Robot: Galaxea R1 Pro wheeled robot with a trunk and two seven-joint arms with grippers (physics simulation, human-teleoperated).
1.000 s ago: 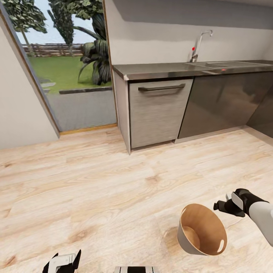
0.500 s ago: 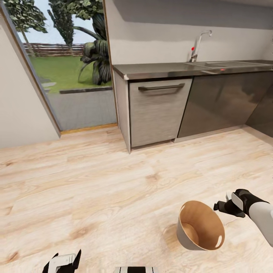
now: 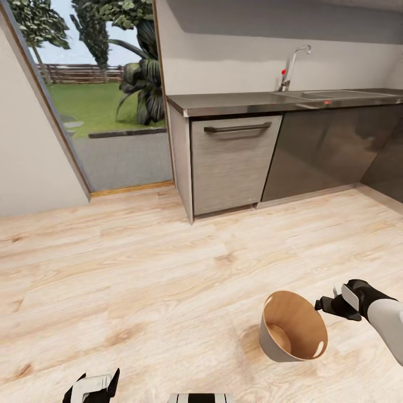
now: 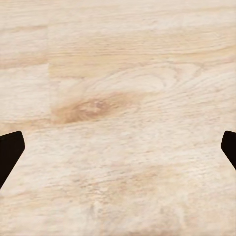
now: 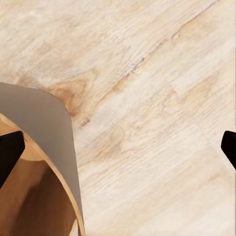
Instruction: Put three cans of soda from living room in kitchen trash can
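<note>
The right gripper (image 3: 327,304) hangs low over the light wood floor (image 3: 140,280), just beside the rim of the bin (image 3: 292,334). In the right wrist view its two dark fingertips (image 5: 10,152) sit at opposite edges of the picture, so the jaws are spread wide with nothing between them but floor and part of the bin (image 5: 44,147). One fingertip lies over the bin's opening, the other over bare planks.

The bin stands on the floor and looks tilted in the head view, its opening turned toward the camera. It is light grey outside and wood-brown inside, and no cans can be seen in the part of the inside that shows.

The left gripper (image 3: 92,386) sits at the bottom edge of the head view, well apart from the bin. In the left wrist view its fingertips (image 4: 10,150) are also far apart, holding nothing, above a knot in the floorboards (image 4: 88,108).

Further off, a dark counter (image 3: 235,102) runs along the wall with a tap (image 3: 294,67) and a sink (image 3: 336,95). Below it are a steel-fronted drawer (image 3: 232,168) and dark cabinet doors (image 3: 324,151). Beside the cabinets a tall glass door (image 3: 101,101) looks onto grass and trees.
</note>
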